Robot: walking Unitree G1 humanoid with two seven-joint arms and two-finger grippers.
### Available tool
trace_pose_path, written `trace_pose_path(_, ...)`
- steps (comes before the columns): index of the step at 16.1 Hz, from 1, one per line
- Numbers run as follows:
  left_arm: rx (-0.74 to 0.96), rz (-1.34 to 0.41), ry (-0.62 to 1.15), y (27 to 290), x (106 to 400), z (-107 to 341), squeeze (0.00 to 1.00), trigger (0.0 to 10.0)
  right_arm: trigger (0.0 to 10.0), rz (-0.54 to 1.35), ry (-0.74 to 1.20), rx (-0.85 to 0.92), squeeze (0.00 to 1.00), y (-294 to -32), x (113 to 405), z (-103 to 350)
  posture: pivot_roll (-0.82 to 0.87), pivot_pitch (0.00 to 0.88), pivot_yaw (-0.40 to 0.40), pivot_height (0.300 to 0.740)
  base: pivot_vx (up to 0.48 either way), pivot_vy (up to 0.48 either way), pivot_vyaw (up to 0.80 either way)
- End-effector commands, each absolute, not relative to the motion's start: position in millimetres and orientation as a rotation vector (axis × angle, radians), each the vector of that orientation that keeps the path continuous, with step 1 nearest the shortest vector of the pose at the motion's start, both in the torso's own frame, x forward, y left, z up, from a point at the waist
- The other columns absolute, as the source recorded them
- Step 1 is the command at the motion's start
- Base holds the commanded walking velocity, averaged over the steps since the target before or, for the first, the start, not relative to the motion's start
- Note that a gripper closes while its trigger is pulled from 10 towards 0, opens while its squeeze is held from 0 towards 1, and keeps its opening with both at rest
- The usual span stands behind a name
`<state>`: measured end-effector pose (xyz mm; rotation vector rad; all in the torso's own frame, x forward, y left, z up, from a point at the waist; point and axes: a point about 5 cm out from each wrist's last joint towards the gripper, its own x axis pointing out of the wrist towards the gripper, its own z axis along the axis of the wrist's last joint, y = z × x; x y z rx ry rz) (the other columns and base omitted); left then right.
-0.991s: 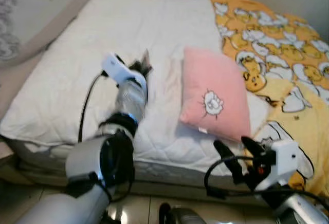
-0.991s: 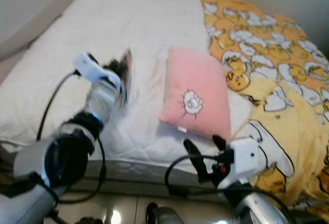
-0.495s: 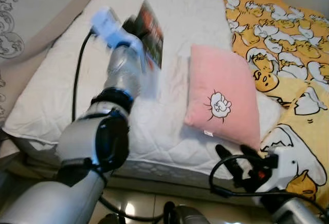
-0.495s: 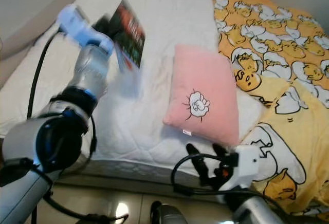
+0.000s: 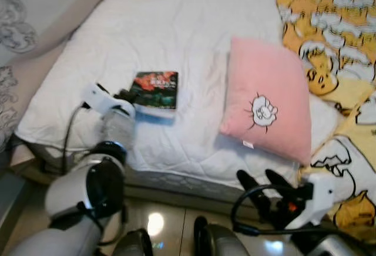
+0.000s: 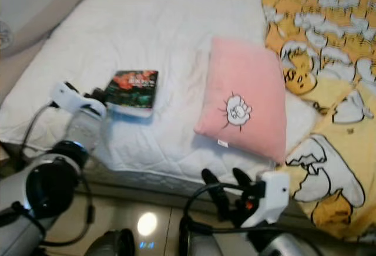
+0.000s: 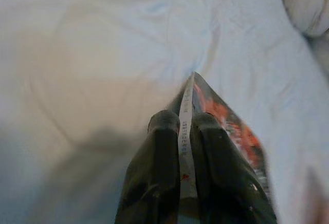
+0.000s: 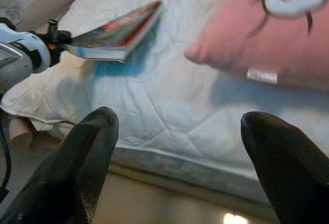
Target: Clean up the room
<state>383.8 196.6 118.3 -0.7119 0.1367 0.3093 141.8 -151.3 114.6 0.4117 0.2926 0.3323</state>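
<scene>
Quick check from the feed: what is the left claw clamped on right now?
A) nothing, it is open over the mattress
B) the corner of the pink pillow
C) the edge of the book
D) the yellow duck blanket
C: in the left wrist view the two black fingers pinch the book by its edge, and the head view shows the left claw at the book's side, over the white mattress.

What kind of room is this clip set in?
Most likely a bedroom: a bed with a white quilted mattress cover, a pink pillow and a yellow cartoon-print blanket. The left claw holds a book over it.
</scene>
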Motion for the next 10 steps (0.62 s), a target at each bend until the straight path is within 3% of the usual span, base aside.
trace_pose_path(1, -0.640, 0.358, 0.192, 206, 378, 108, 0.00, 10.0, 10.0, 0.313, 0.295, 0.408, 0.00, -151, 137, 115, -0.31, 0.279, -0.061, 0.740, 0.000, 0.000, 0.00)
trace_pose_path(5, -0.410, 0.367, 0.191, 233, 375, 115, 0.00, 10.0, 10.0, 0.294, 0.328, 0.432, 0.00, -139, 122, 109, -0.30, 0.304, -0.014, 0.740, 0.000, 0.000, 0.00)
trace_pose_path(9, -0.350, 0.515, 0.117, 283, 359, 120, 0.00, 10.0, 10.0, 0.276, 0.348, 0.416, 0.00, -139, 117, 104, -0.30, 0.298, -0.011, 0.740, 0.000, 0.000, 0.00)
trace_pose_path(10, -0.344, 0.514, 0.115, 284, 358, 119, 0.00, 10.0, 10.0, 0.275, 0.348, 0.416, 0.00, -140, 117, 104, -0.30, 0.298, -0.011, 0.740, 0.000, 0.000, 0.00)
